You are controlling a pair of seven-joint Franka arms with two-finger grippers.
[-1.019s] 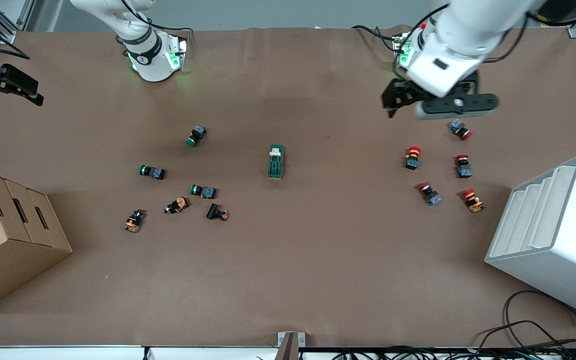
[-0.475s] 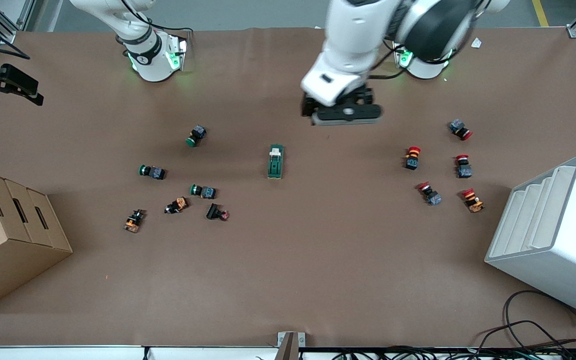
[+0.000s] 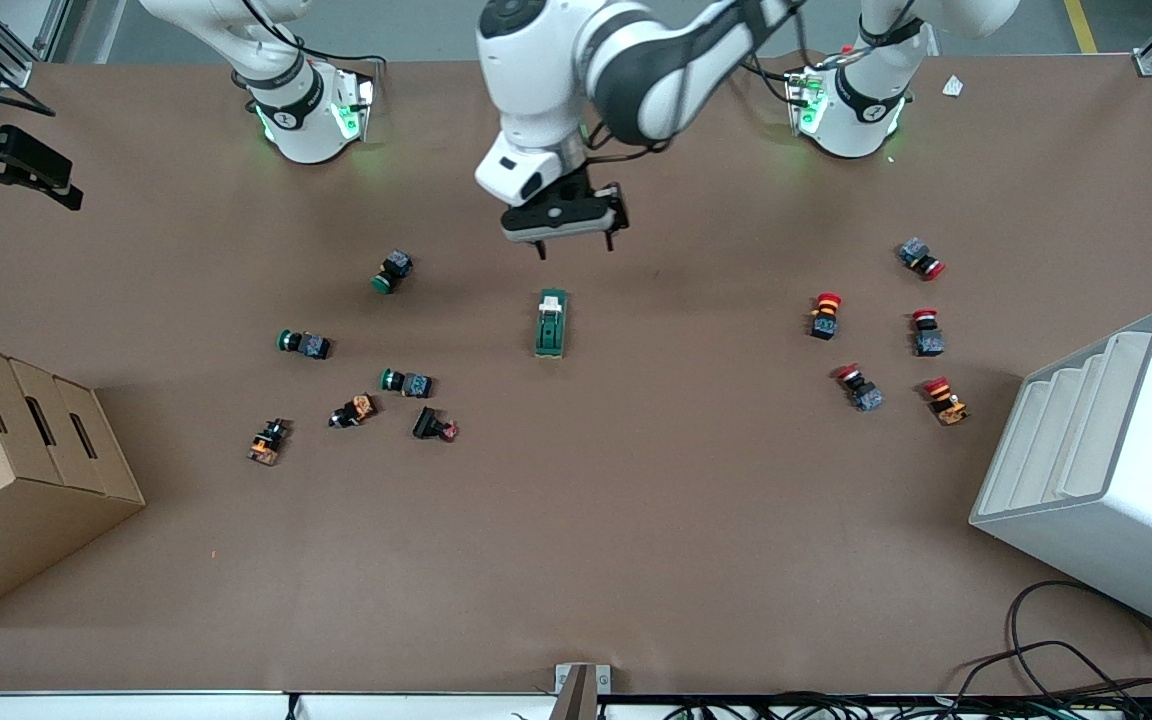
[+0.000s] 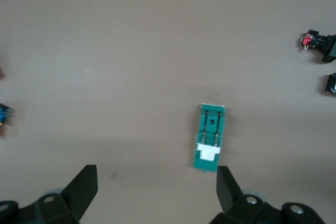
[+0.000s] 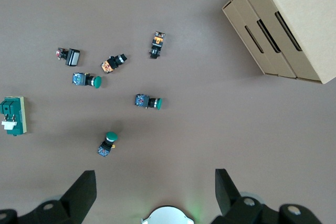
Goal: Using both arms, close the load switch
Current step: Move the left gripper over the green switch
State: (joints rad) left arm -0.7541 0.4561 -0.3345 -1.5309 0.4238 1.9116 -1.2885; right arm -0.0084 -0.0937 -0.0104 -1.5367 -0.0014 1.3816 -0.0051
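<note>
Left gripper [image 3: 574, 243], fingers spread and holding nothing, hangs over bare table just on the robots' side of the load switch [image 3: 551, 323]; its wrist view shows the load switch [image 4: 210, 136] lying flat, white lever piece at the end toward the gripper. Right gripper [image 5: 155, 195], likewise spread and unloaded, waits high over the right arm's end of the table, above three green push buttons [image 5: 148, 102] and cardboard boxes [image 5: 286, 24]. Red push buttons [image 3: 825, 315] lie toward the left arm's end, near a white rack [image 3: 1101, 470].
</note>
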